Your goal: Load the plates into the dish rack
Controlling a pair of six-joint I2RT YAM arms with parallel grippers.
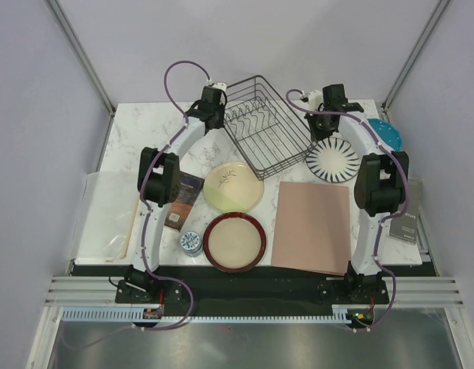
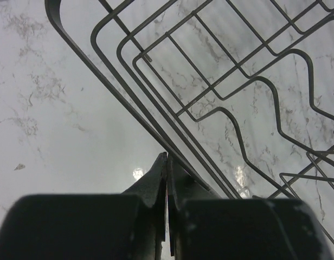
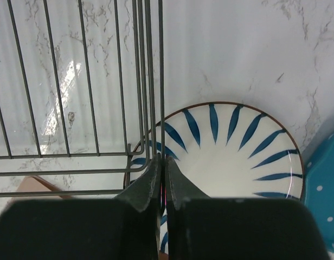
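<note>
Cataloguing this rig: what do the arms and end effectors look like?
The left arm and right arm: white links, bulky black joints, purple cables looping alongside. The left end effector and right end effector: two dark, tapered fingers each.

The left arm [image 1: 171,154] is stretched from the near edge of the table towards its far edge, bent at the elbow, wrist tipped downward. The left gripper [image 2: 166,160] is held shut, fingers pressed flat together. The right arm [image 1: 375,177] is extended towards the far right corner. The right gripper [image 3: 162,162] is closed on a rim wire of the dish rack [image 3: 161,81].
</note>
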